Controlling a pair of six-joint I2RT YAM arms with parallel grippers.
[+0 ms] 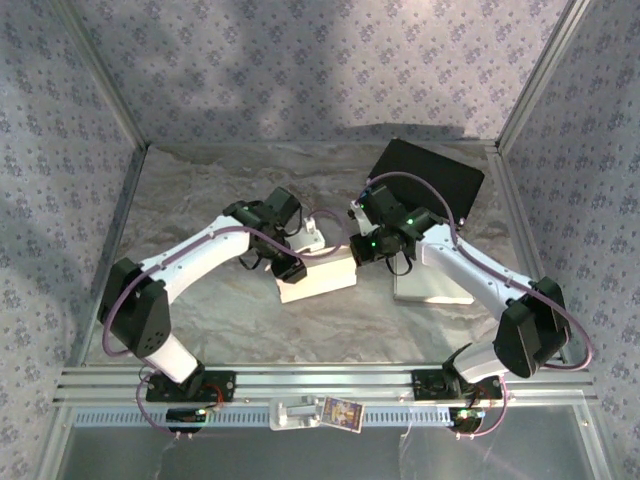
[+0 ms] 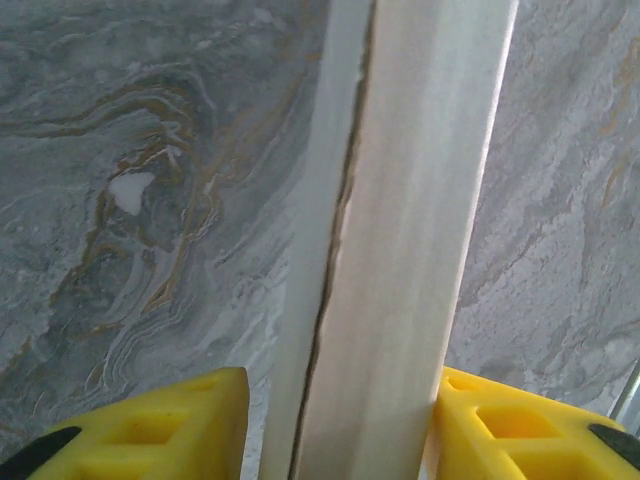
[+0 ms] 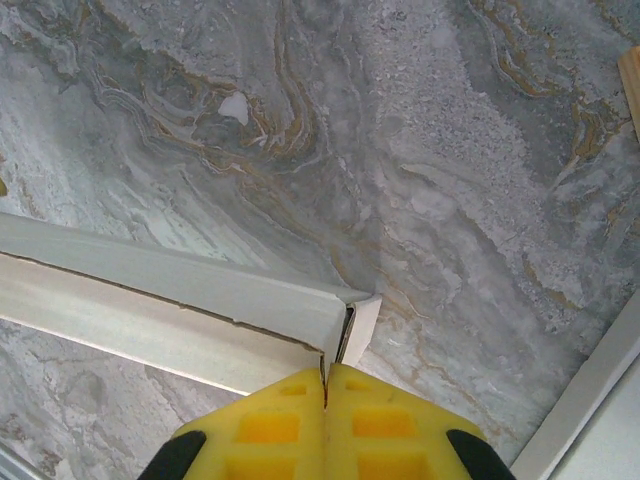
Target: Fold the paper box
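Folding paper box (image 1: 318, 275): side wall apparently being closed.
Right end effector (image 3: 326, 395) pinched together on corner flap (image 3: 362, 325); left end effector (image 2: 340, 425) straddles wall (image 2: 400, 250), clamping unclear. Next likely: tuck flap squarely.

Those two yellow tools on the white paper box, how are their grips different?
The left tool has its fingers spread around a thick, doubled wall of the paper box; the right tool has its fingers pressed together on a thin corner flap. Both are yellow and the right one holds the box.
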